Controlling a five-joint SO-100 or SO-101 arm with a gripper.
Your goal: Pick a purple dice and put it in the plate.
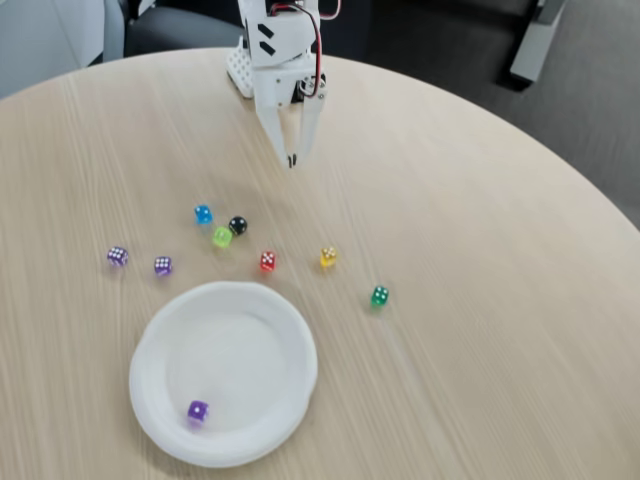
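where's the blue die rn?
In the fixed view the blue die sits on the table left of centre, above the plate, just left of the black die and up-left of the lime-green die.

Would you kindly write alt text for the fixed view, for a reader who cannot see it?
A white plate on a round wooden table holds one purple die; two more purple dice lie beyond its rim among other coloured dice. The white gripper points down behind them, fingertips together, holding nothing.
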